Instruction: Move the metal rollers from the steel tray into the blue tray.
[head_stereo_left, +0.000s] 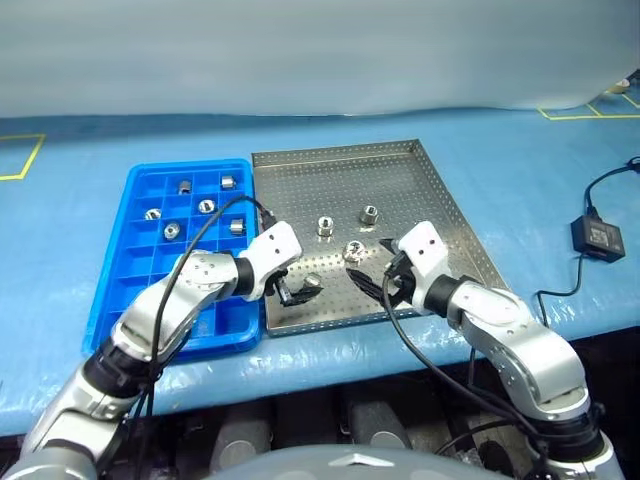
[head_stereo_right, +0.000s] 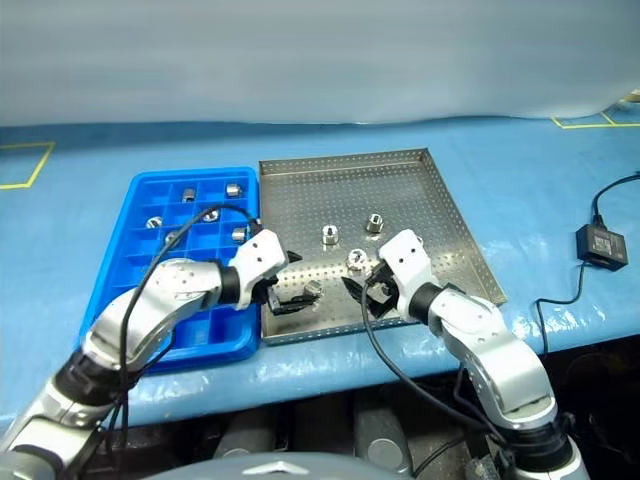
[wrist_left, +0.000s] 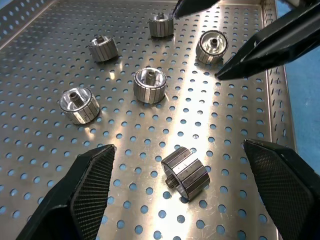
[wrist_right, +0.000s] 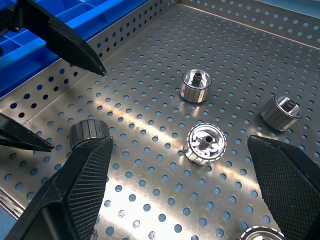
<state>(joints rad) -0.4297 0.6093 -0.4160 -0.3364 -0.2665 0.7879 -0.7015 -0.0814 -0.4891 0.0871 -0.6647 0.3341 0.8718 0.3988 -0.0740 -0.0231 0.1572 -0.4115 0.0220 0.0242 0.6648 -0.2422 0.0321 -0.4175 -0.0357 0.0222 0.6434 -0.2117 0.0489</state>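
Metal rollers (wrist_left: 185, 173): small, rigid, ribbed, probably dense and roll-prone; pinch across ribbed sides; left gripper (wrist_left: 185, 185) wide open, empty, straddling one; right gripper (wrist_right: 180, 175) likewise open, empty.

Steel tray (head_stereo_left: 420, 190): silver, perforated floor, low rim, flat on bench, long side touching blue tray (head_stereo_left: 140, 270) on my left. Blue tray: plastic, grid of small square cells.

Rollers (head_stereo_left: 326, 226): short shiny cylinders, ribbed sides, short centre shaft sticking out. Several loose on steel floor, well apart; most upright, one (wrist_left: 185, 172) tipped on its side near front rim. Six more in blue tray's far cells (head_stereo_left: 206, 206), one per cell.
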